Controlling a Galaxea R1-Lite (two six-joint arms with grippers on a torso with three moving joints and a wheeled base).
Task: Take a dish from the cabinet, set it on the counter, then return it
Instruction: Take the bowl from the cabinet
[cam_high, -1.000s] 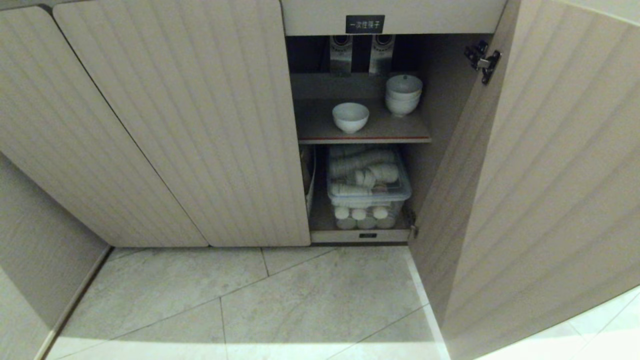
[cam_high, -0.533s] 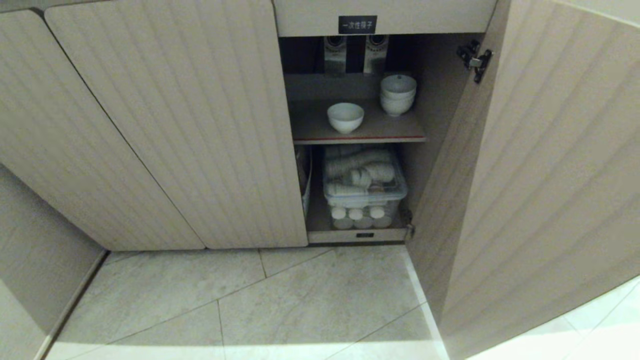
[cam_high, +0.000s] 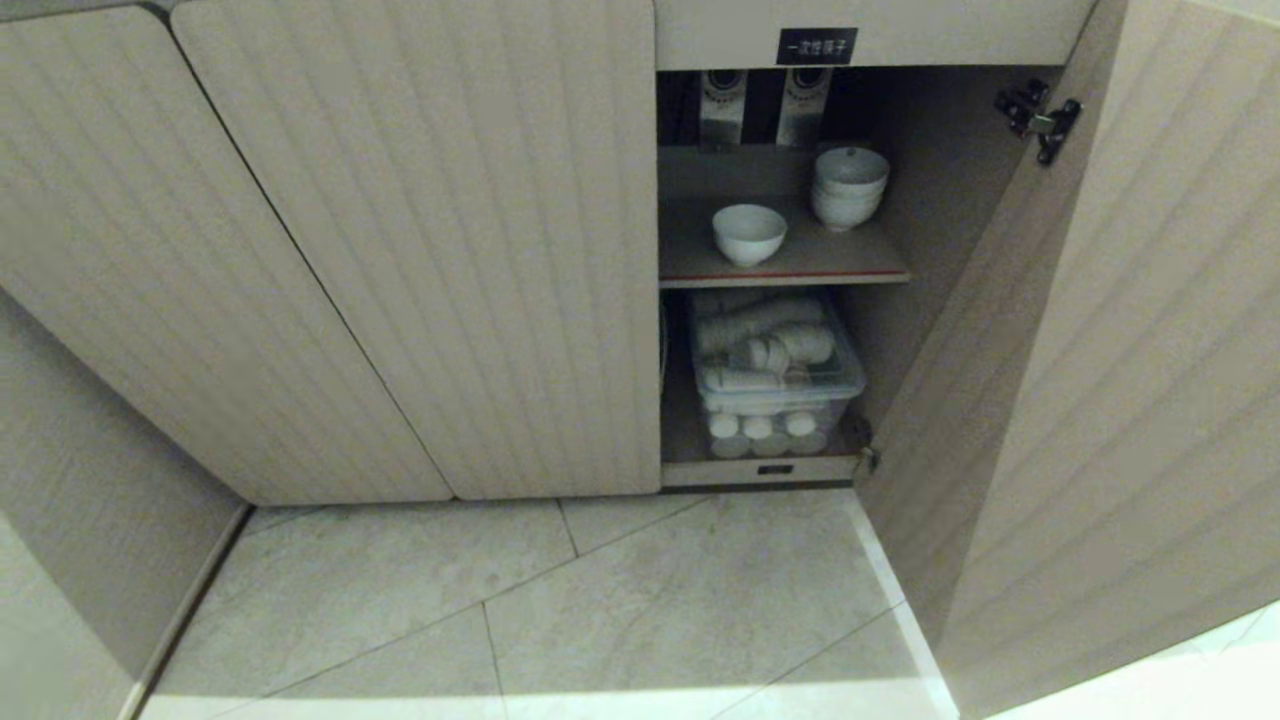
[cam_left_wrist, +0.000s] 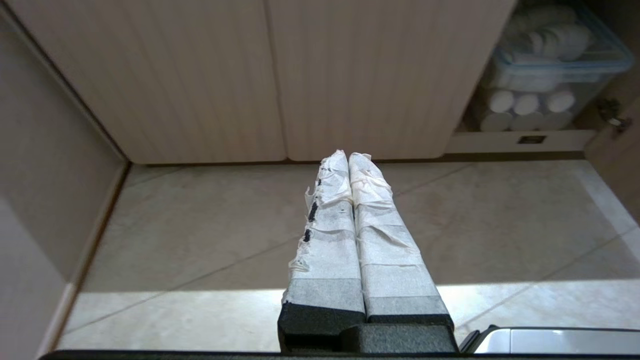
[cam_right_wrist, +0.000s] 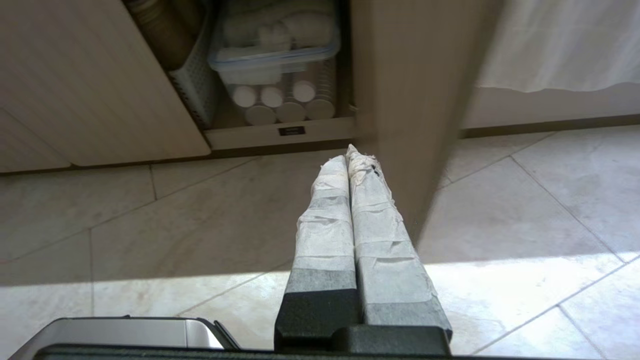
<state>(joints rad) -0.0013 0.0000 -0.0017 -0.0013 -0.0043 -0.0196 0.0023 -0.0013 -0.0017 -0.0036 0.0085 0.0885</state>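
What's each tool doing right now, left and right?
Left tool: shut, holding nothing, over the floor tiles.
Right tool: shut, holding nothing, low beside the open cabinet door.

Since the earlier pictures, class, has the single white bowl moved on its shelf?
No. The single white bowl keeps its spot left of the stacked bowls; the whole view shifted, so the camera moved.

Ribbed matt doors, glossy ceramic
The dish (cam_high: 749, 234) looks glazed white; cabinet (cam_high: 420, 250) doors matt and ribbed; floor (cam_high: 640, 600) tiles smooth stone.
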